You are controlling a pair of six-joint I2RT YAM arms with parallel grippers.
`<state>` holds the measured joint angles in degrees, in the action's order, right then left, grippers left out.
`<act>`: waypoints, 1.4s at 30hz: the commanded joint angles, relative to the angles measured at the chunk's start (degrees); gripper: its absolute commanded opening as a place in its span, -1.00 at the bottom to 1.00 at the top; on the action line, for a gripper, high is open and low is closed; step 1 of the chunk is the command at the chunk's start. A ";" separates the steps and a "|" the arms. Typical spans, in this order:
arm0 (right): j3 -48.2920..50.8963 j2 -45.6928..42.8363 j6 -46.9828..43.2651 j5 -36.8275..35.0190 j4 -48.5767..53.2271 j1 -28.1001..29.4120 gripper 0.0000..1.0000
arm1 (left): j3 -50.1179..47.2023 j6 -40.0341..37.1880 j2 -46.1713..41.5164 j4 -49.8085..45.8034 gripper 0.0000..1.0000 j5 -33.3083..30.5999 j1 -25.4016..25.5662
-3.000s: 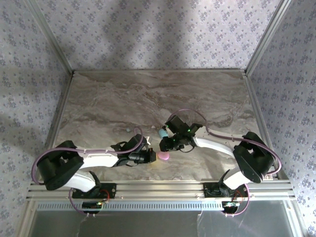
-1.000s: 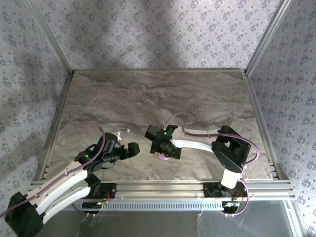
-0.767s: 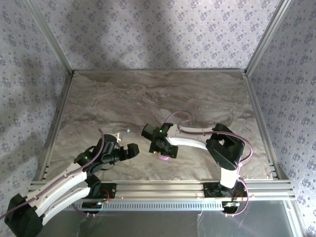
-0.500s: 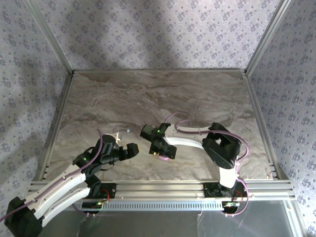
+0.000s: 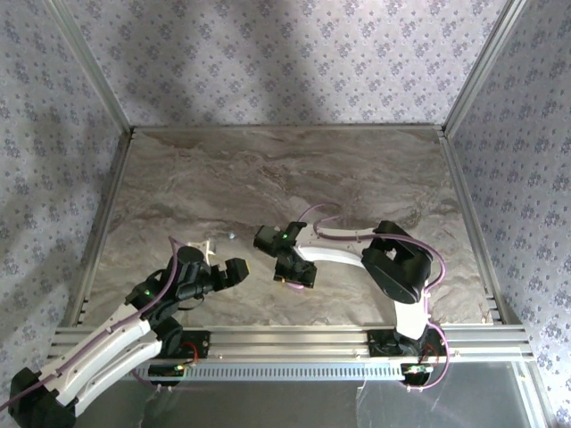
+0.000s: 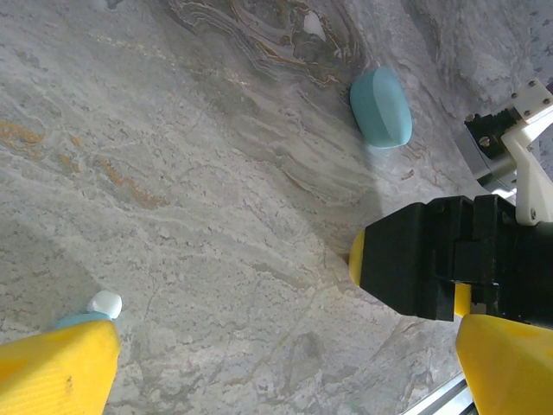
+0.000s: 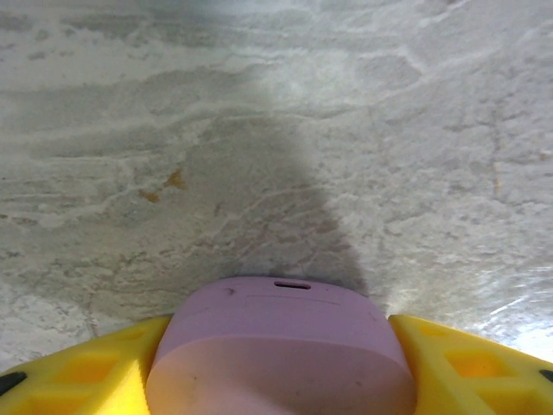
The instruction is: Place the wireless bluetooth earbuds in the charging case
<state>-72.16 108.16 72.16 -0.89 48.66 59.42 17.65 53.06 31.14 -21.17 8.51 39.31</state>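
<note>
My right gripper (image 7: 276, 380) is shut on the pink oval charging case (image 7: 278, 346), its yellow fingers (image 7: 78, 372) pressed on both sides just above the marble. From above, that right gripper (image 5: 293, 273) sits low at table centre. A closed blue oval case (image 6: 381, 107) lies flat farther out. One tiny light blue earbud with a white tip (image 6: 105, 303) appears beside my left gripper's left finger (image 6: 56, 372). My left gripper (image 6: 285, 380) is open, nothing between its fingers; from above it (image 5: 235, 270) faces the right gripper. Another small blue bud (image 5: 231, 235) lies behind it.
The right gripper's black body (image 6: 449, 268) stands close in front of my left gripper. A small white piece (image 5: 207, 244) sits on the left arm. The metal rail (image 5: 285, 339) runs along the near edge, and patterned walls (image 5: 285, 62) close the sides and back.
The right gripper, holding the pink case, has crept slightly left and its arm has folded tighter. The left arm, earlier at the pink case, pulled back left and now shifts only slightly.
</note>
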 commanded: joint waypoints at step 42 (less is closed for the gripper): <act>-27.56 18.14 -45.08 -1.27 7.22 -36.13 0.32 | 8.30 -0.36 10.92 0.14 0.99 -2.50 -0.16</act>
<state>-98.19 125.05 28.49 -2.20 54.46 23.62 23.40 53.58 41.47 -19.97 5.32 39.31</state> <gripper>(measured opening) 0.649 0.997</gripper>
